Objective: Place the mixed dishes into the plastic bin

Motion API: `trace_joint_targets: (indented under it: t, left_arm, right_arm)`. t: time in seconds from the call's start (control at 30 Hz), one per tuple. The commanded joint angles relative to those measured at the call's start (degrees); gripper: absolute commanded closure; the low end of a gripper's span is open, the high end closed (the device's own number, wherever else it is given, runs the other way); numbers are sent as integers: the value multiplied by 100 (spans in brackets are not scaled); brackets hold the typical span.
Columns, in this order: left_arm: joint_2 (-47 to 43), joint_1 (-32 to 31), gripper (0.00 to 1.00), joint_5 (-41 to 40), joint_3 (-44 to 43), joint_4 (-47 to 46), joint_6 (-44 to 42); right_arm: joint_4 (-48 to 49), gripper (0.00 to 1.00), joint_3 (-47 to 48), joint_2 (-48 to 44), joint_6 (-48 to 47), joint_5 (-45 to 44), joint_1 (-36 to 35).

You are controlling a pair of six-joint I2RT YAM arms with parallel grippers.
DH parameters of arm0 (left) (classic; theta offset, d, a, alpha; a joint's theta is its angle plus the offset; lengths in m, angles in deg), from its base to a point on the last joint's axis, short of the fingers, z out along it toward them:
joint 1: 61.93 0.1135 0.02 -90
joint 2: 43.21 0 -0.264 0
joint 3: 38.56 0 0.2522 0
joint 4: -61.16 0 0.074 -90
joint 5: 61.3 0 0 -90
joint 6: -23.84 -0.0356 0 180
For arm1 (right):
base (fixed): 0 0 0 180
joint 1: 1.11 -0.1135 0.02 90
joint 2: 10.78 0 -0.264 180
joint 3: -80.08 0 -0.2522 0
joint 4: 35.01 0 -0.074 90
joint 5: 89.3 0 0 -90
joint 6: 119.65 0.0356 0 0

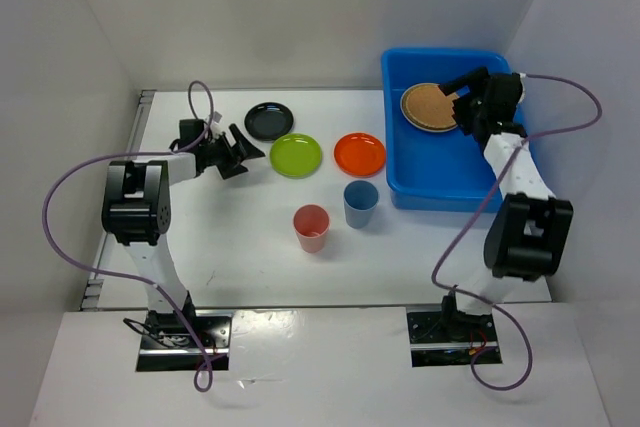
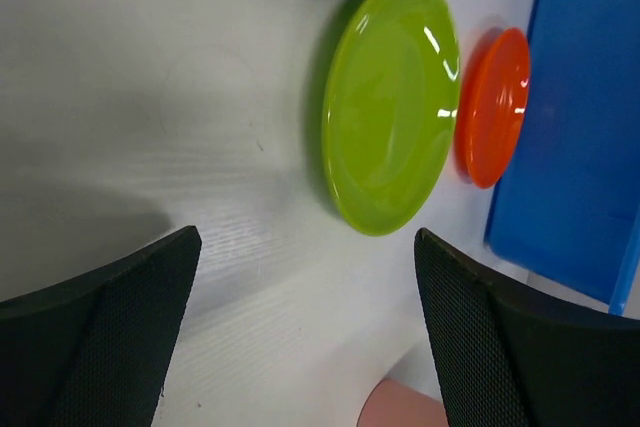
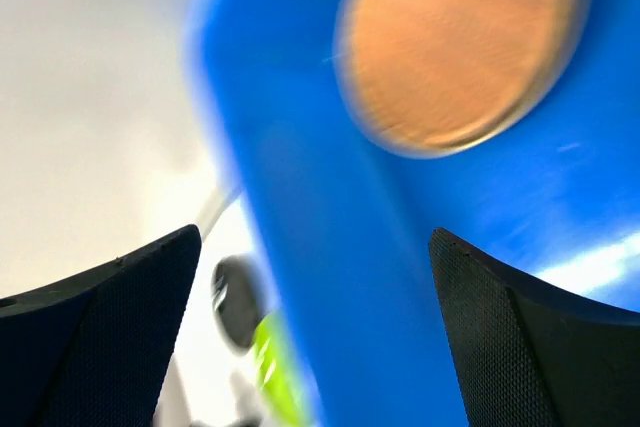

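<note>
The blue plastic bin (image 1: 445, 182) stands at the far right. A tan round woven-looking tray (image 1: 428, 107) lies inside it and also shows, blurred, in the right wrist view (image 3: 460, 42). My right gripper (image 1: 456, 99) is open and empty over the bin, beside that tray. A black plate (image 1: 269, 120), a lime green plate (image 1: 296, 155) and an orange plate (image 1: 359, 154) lie on the table. A blue cup (image 1: 361, 203) and a pink cup (image 1: 311, 228) stand in front of them. My left gripper (image 1: 248, 159) is open and empty, just left of the lime plate (image 2: 390, 102).
White walls close in the table on the left, back and right. The bin's left wall (image 3: 330, 247) fills the middle of the right wrist view. The orange plate (image 2: 495, 107) lies close against the bin (image 2: 585, 127). The pink cup's rim (image 2: 400, 409) is in front and to the right of my left gripper (image 2: 308, 337).
</note>
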Motion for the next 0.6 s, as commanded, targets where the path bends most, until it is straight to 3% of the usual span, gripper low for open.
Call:
trace_joint_targets:
  t: [0.0,0.33,0.57]
  left_arm:
    - [-43,-389,7,-133,96,-406,57]
    - [580,-1286,12,-1583,-194,-572,997]
    - [634,-1454,36,-2751,236,-863,1920]
  right_arm:
    - [271,1,-384,-895,-294,527,-215]
    - [-63,1,-1395,-2855,-663,440,-330]
    - [-63,1,-1694,-3568,-663,633,-330]
